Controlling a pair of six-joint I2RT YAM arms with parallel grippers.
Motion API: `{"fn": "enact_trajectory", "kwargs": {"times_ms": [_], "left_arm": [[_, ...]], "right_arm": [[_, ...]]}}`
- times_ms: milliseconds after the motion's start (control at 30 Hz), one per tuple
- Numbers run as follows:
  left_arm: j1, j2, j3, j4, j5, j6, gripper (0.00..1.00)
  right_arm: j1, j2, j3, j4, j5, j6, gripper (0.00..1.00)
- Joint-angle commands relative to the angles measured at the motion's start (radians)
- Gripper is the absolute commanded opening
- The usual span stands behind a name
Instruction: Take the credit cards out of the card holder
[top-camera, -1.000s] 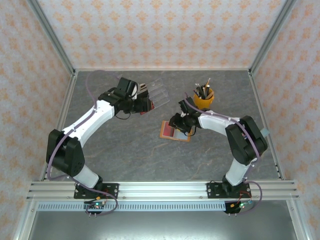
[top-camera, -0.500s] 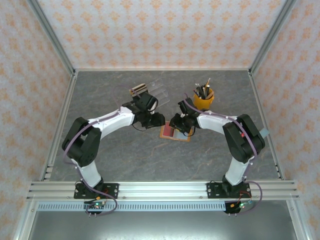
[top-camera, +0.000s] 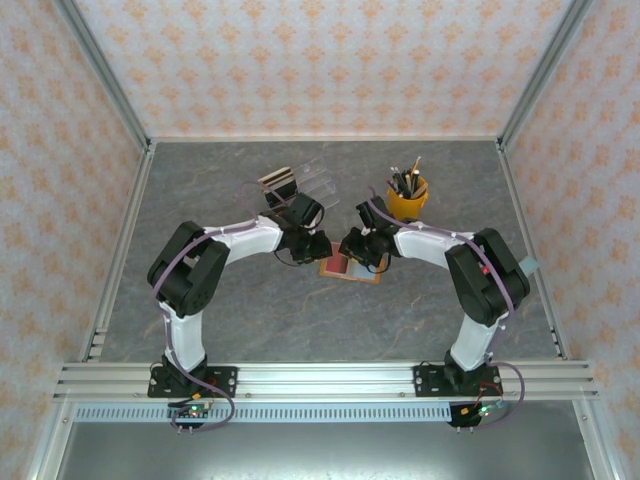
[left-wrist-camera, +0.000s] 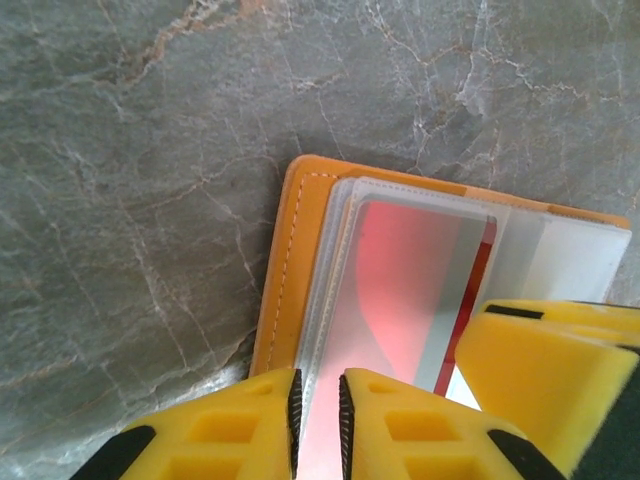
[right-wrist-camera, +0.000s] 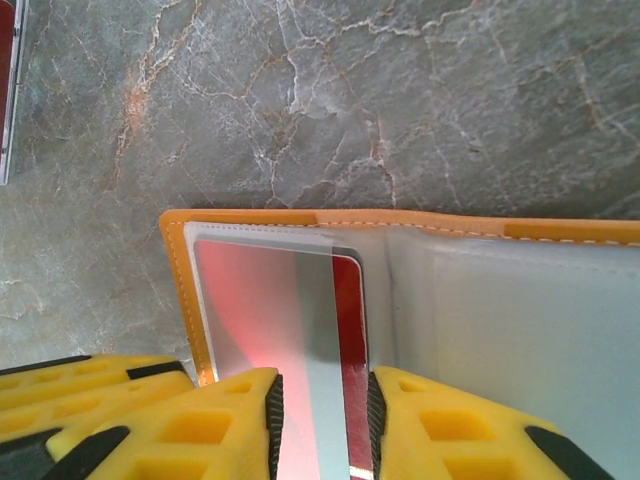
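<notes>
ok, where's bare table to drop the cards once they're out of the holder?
Widest free patch: near half of the table, between the arm bases and the card holder. Also both far corners. Crowded: centre, where left gripper and right gripper meet over the holder, pen cup and clear items just behind.

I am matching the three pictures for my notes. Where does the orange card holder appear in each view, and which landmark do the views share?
Top external: the card holder lies near the table's middle, between the two arm tips.
Left wrist: the card holder is at centre and right, orange rim on its left.
Right wrist: the card holder fills the lower half, open, grey inside.
Shared landmark: the red card under its clear sleeve.
</notes>
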Motion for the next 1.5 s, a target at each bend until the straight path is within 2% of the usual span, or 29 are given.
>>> {"fn": "enact_trajectory", "kwargs": {"times_ms": [0, 333, 567, 833, 1033, 1233, 1467], "left_arm": [[-0.009, 0.033, 0.019, 0.012, -0.009, -0.018, 0.19], [-0.01, 0.066, 0.038, -0.083, -0.053, -0.015, 0.13], [-0.01, 0.082, 0.021, -0.101, -0.065, -0.018, 0.1], [-0.009, 0.096, 0.01, -0.105, -0.077, -0.019, 0.09], [-0.01, 0.105, 0.01, -0.109, -0.081, -0.019, 0.08], [-0.009, 0.118, 0.01, -0.111, -0.077, -0.021, 0.03], [-0.009, 0.122, 0.008, -0.121, -0.084, -0.019, 0.01]], "right_arm": [[-0.005, 0.001, -0.01, -0.014, 0.036, -0.014, 0.31], [-0.005, 0.018, 0.001, -0.063, 0.075, -0.045, 0.28], [-0.005, 0.011, -0.024, 0.012, -0.009, -0.062, 0.27], [-0.005, -0.044, -0.049, 0.062, -0.034, -0.072, 0.26], [-0.006, -0.082, -0.063, 0.066, -0.015, -0.072, 0.26], [-0.006, -0.08, -0.069, 0.078, -0.028, -0.076, 0.24], [-0.006, -0.058, -0.059, 0.011, 0.031, -0.082, 0.24]]}}
